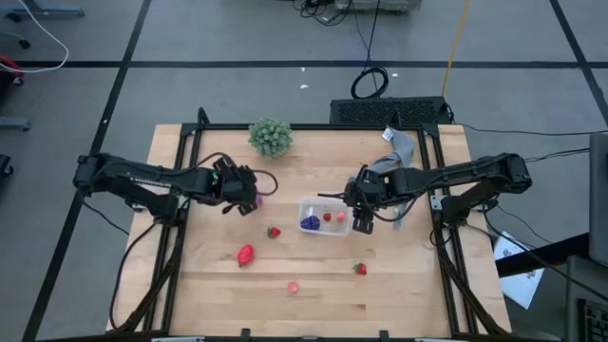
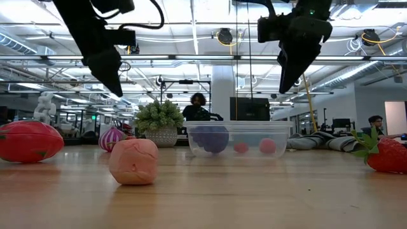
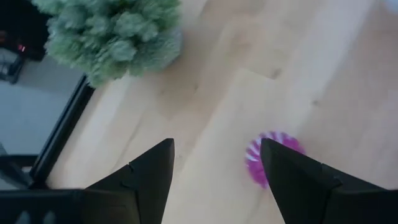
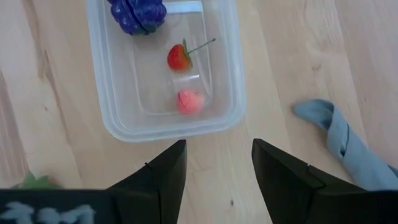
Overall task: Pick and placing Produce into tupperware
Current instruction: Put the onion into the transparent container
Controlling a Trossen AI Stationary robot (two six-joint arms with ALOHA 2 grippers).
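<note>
**Left arm over the striped onion, three pieces already boxed**

Far left: left gripper (image 3: 214,180) hanging above the wood, fingers spread and empty, magenta striped onion (image 3: 268,157) lying just beside one fingertip. Not centred between the fingers, so a straight drop risks a fingertip landing on the onion and rolling it off toward the green plant (image 1: 271,136) at the far edge.

Nearer, still on the table: big red strawberry (image 1: 246,254), small strawberry (image 1: 274,232), pink piece (image 1: 293,287), another strawberry (image 1: 360,269). Five loose pieces counting the onion, all round enough to skid under a glancing touch.

Centre: tupperware (image 1: 309,203), one only, holding three: purple grape cluster (image 4: 138,15), a strawberry (image 4: 179,57), a pink piece (image 4: 190,101). Light clear walls, easily shoved sideways by a careless release.

Right: right gripper (image 4: 217,171) poised just right of the container's rim, fingers parted, nothing pinched. Grey cloth (image 4: 351,140) bunched beyond it on the right, a possible snag on a low sweep.
</note>
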